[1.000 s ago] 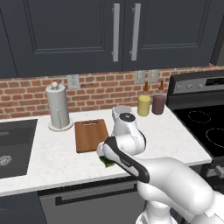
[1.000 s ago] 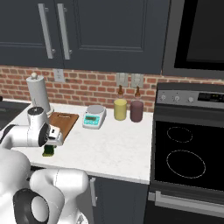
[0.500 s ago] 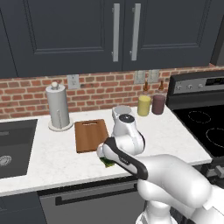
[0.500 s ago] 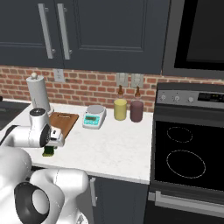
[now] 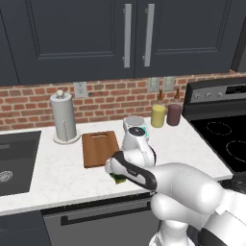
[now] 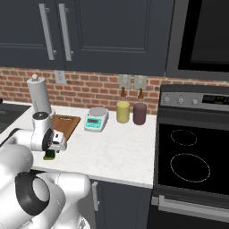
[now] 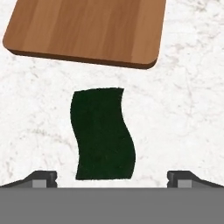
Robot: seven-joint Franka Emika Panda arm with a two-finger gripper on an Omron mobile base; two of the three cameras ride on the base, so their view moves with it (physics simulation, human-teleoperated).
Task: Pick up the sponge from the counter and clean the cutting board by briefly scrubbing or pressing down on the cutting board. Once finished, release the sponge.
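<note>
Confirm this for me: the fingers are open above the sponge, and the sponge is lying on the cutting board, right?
Not quite. The fingers are open above the sponge, but the hand view shows it lying on the counter, apart from the cutting board.

The cutting board (image 5: 99, 148) lies flat on the counter (image 5: 57, 175). The sponge (image 7: 103, 134) lies on the counter just in front of the board's near edge, apart from it. The paper towel holder (image 5: 64, 117) stands to the board's left, nearer the wall. The kitchen scale (image 6: 96, 120) sits to the board's right, with two jars (image 6: 130, 112) beyond it, then the stove (image 6: 190, 154). The sink (image 5: 13, 162) lies well left of the board.
</note>
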